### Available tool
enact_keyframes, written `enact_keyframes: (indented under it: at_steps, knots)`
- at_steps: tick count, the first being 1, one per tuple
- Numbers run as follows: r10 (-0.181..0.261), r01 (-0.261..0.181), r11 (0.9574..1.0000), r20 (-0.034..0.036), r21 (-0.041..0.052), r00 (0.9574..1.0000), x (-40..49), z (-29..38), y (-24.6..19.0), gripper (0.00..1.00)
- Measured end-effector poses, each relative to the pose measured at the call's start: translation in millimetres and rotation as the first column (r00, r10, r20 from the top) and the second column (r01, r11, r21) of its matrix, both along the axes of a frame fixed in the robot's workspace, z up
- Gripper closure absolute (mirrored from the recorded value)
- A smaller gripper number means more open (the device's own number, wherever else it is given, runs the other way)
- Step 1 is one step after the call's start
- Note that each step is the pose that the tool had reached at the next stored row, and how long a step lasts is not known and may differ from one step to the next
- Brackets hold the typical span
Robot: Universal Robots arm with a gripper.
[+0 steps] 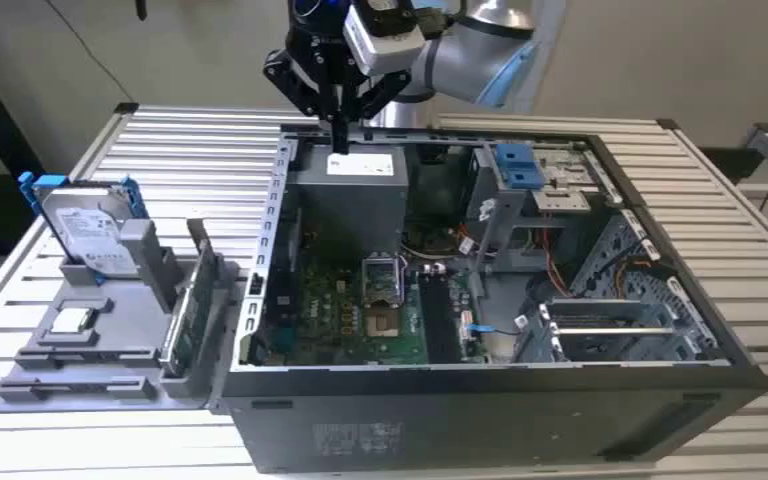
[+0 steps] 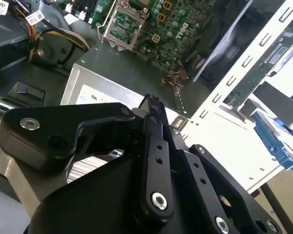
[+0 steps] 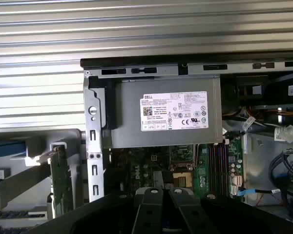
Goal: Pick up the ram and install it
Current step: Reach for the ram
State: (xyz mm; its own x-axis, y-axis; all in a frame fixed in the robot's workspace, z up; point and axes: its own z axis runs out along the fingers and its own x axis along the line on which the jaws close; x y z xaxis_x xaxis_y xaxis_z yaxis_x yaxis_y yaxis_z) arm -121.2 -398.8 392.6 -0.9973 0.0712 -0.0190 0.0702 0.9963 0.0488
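The ram (image 1: 203,262), a thin dark stick, stands on edge in the grey holder (image 1: 84,375) at the exterior view's left, just outside the case wall. My gripper (image 1: 340,138) hangs over the back of the open computer case (image 1: 491,400), above the grey power supply (image 1: 355,190), far from the ram. Its black fingers are shut together with nothing between them, as both wrist views show: gripper (image 2: 154,105), gripper (image 3: 165,192). The power supply (image 3: 161,119) lies directly below it. The motherboard's long memory slots (image 1: 438,320) run beside the processor socket (image 1: 381,280).
A silver hard drive with blue brackets (image 1: 88,225) stands at the holder's far end. The green circuit card (image 1: 181,335) standing in the holder is the ram. Cables and a drive cage (image 1: 544,185) crowd the case at the exterior view's right. The case sits on a slatted metal table (image 1: 184,140).
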Motion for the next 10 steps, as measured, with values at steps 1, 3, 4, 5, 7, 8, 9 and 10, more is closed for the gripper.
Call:
enact_keyframes:
  at_steps: [1, 3, 4, 5, 7, 8, 9, 10]
  knots:
    - [0.0, 0.0, 1.0, 0.0, 0.0, 1.0, 0.0, 0.0, 0.0, 0.89]
    - [0.0, 0.0, 1.0, 0.0, 0.0, 1.0, 0.0, 0.0, 0.0, 0.89]
    - [0.0, 0.0, 1.0, 0.0, 0.0, 1.0, 0.0, 0.0, 0.0, 0.89]
    - [0.0, 0.0, 1.0, 0.0, 0.0, 1.0, 0.0, 0.0, 0.0, 0.89]
    - [0.0, 0.0, 1.0, 0.0, 0.0, 1.0, 0.0, 0.0, 0.0, 0.89]
    - [0.0, 0.0, 1.0, 0.0, 0.0, 1.0, 0.0, 0.0, 0.0, 0.89]
    - [0.0, 0.0, 1.0, 0.0, 0.0, 1.0, 0.0, 0.0, 0.0, 0.89]
    - [0.0, 0.0, 1.0, 0.0, 0.0, 1.0, 0.0, 0.0, 0.0, 0.89]
